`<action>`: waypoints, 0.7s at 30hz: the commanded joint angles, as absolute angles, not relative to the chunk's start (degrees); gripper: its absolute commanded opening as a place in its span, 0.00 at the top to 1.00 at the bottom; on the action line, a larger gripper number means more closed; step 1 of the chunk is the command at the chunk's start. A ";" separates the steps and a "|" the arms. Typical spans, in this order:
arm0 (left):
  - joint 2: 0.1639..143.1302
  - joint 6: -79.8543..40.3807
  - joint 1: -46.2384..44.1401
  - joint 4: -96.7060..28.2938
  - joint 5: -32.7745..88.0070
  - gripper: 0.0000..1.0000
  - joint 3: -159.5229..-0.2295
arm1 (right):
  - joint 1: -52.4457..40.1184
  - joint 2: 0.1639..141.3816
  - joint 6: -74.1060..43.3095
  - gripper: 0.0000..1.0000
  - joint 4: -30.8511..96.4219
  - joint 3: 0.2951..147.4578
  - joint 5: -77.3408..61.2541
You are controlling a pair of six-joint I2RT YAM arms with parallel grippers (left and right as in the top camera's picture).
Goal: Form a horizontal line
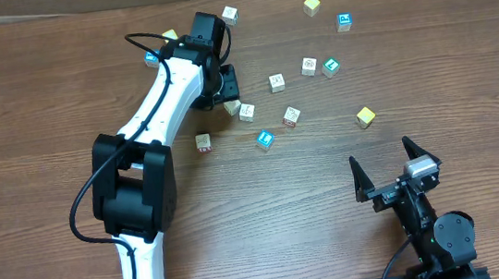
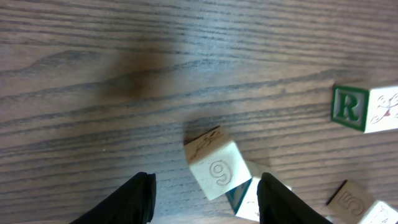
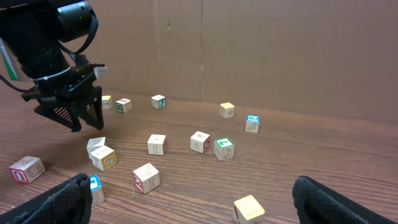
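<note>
- Left gripper (image 3: pixel 87 121): my fingers stand partly apart and grip nothing. The gripper hangs just above two cubes at the left of the scattered group.
- Numeral-9 cube (image 2: pixel 214 165): white and tilted. In the left wrist view it lies between my fingers (image 2: pixel 142 196), apart from the left one, and leans against a teal-faced cube (image 2: pixel 244 200).
- Horizontal line: not yet formed. From overhead, the touching pair (image 1: pixel 247 112) under my left gripper is the only contact I can make out. Every other cube lies singly.
- Near neighbours: a white cube (image 1: pixel 276 83) to the upper right, a red-printed cube (image 1: pixel 292 116) to the right, a blue cube (image 1: pixel 264 140) below it, and a red-marked cube (image 1: pixel 203 142) to the lower left.
- Outer cubes: a pale cube (image 1: pixel 309 65) just beside a green-faced cube (image 1: pixel 330 66), a yellow cube (image 1: pixel 365 116) at the right, and a far row of three, white (image 1: pixel 230 14), yellow (image 1: pixel 312 5) and blue (image 1: pixel 344 22).
- Green R cube (image 2: pixel 351 107): at the right edge of the left wrist view, well apart from my fingers.
- Right gripper (image 1: pixel 379 151): spread wide and empty, low at the right, well apart from every cube.
- Table (image 1: pixel 42 106): dark wood grain.
</note>
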State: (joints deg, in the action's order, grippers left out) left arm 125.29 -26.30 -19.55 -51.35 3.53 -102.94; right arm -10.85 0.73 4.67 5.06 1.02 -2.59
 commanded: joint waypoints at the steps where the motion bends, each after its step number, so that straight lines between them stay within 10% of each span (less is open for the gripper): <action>1: 126.28 -30.09 -20.67 -51.05 2.31 0.48 -104.25 | -10.81 0.12 4.34 0.00 4.67 0.45 -2.44; 21: 126.28 -33.91 -23.00 -50.37 -3.60 0.42 -103.26 | -10.81 0.12 4.32 0.00 4.67 0.45 -2.44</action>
State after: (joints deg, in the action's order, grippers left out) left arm 125.29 -32.93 -22.52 -50.52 -2.31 -102.91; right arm -10.85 0.73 4.64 5.06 1.02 -2.57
